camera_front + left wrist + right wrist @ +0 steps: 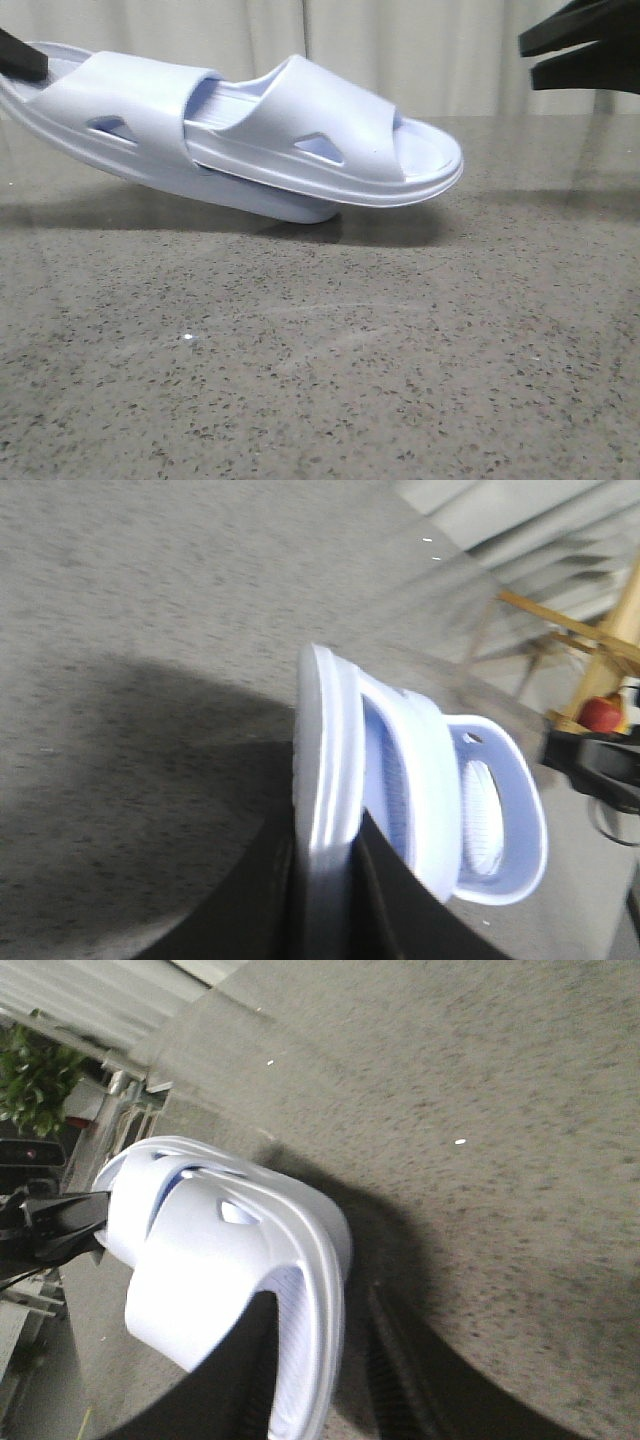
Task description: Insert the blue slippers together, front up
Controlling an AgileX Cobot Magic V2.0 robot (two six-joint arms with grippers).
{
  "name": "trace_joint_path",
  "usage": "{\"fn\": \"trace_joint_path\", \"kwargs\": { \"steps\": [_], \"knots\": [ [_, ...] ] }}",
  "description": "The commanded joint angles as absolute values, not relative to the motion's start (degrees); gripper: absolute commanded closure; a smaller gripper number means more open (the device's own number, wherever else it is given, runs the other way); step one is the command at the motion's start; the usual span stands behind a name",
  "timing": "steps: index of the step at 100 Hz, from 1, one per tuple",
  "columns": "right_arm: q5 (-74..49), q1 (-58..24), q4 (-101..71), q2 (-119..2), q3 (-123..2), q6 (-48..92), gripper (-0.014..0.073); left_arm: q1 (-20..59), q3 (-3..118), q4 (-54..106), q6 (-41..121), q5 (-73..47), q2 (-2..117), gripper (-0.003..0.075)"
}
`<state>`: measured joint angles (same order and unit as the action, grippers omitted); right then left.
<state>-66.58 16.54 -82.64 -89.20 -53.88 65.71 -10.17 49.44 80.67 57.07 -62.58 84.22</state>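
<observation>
The blue slippers (240,135), nested lengthwise, hang tilted above the worktop (320,360), heel resting. The left claw (325,880) pinches one toe edge; the right claw (585,45) hovers beyond the other toe, spread.

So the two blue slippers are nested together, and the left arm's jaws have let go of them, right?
Not quite. The blue slippers are nested, but the left gripper has not let go: the left wrist view shows its jaws clamped on the rim of the outer slipper's sole.
</observation>
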Motion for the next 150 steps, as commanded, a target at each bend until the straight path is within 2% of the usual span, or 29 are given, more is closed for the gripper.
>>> {"fn": "trace_joint_path", "kwargs": {
  "steps": [1, 35, 42, 56, 73, 80, 89, 98, 100, 105, 116, 132, 150],
  "knots": [
    [-74.58, 20.02, -82.69, -85.50, -55.56, 64.39, 0.0421, -10.12, 50.58, 84.07, 57.25, -62.92, 82.60, 0.0705],
    [-74.97, 21.46, -82.13, -83.73, -55.56, 63.87, 0.0421, -2.62, 48.43, 82.00, 63.65, -53.01, 84.43, 0.0703],
    [-74.97, 21.46, -82.03, -83.73, -55.56, 63.87, 0.0421, -1.05, 48.43, 81.71, 67.81, -52.48, 84.43, 0.0679],
    [-74.97, 21.46, -81.88, -83.73, -55.56, 63.87, 0.0422, -0.20, 48.54, 81.42, 68.86, -50.85, 84.43, 0.0528],
    [-74.97, 21.46, -81.88, -83.73, -55.56, 63.26, 0.0424, -0.73, 50.39, 78.77, 69.10, -51.40, 84.43, 0.0273],
    [-74.97, 21.46, -81.88, -83.73, -55.56, 63.16, 0.0424, -1.46, 51.69, 77.60, 69.10, -53.44, 84.43, 0.0237],
    [-74.97, 21.46, -81.88, -83.37, -55.56, 63.16, 0.0480, -3.02, 54.40, 76.49, 69.10, -58.45, 84.32, 0.0255],
    [-74.97, 21.46, -81.67, -82.22, -55.56, 63.16, 0.0657, -5.18, 57.04, 76.49, 67.93, -61.62, 82.89, 0.0319],
    [-74.49, 21.46, -81.67, -81.83, -55.56, 63.16, 0.0701, -5.50, 57.55, 76.49, 67.65, -61.72, 82.52, 0.0347],
    [-73.69, 21.46, -81.32, -80.91, -55.56, 63.16, 0.0680, -6.61, 58.51, 76.49, 67.48, -61.72, 80.61, 0.0434],
    [-71.26, 20.86, -79.87, -78.20, -55.56, 63.16, 0.0671, -8.63, 59.27, 75.90, 67.77, -57.73, 75.13, 0.0698],
    [-61.85, 15.66, -75.93, -72.61, -55.46, 63.16, 0.0671, -8.18, 59.27, 71.09, 68.08, -45.79, 65.91, 0.0705],
    [-46.57, 4.44, -68.23, -64.38, -55.35, 62.81, 0.0671, -5.14, 56.46, 68.50, 68.08, -30.95, 54.87, 0.0705]
  ]
}}
